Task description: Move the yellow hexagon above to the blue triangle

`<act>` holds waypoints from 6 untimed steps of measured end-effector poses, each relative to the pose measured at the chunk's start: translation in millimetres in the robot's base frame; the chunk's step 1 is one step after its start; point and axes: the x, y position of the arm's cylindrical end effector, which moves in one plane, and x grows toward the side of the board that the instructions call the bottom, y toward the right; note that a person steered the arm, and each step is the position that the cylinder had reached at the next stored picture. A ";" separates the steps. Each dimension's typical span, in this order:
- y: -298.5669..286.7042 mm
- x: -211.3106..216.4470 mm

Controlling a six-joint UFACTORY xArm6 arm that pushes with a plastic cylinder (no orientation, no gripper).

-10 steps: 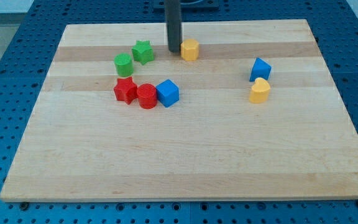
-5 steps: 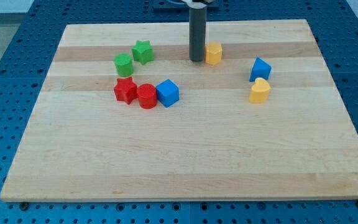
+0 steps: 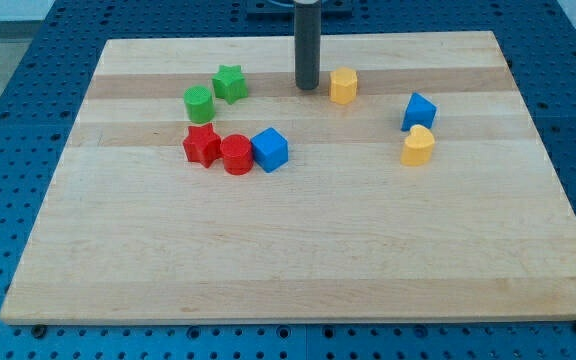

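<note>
Your tip [image 3: 308,87] sits clear of the yellow hexagon [image 3: 343,86], at its 9 o'clock; there's no tool, just a bare rod. Push off-centre and the hexagon spins past the blue triangle [image 3: 419,110], or nudges it into the yellow block [image 3: 418,146] at its 6 o'clock.

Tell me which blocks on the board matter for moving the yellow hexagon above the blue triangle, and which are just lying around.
Part of the job:
yellow hexagon
blue triangle
my tip, just to the view's left of the hexagon, with a small gap

Lying about:
yellow heart-like block
blue cube
red star
red cylinder
green star
green cylinder
</note>
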 end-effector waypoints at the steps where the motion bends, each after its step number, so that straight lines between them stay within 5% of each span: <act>1: 0.2 0.2; 6: 91.1 0.3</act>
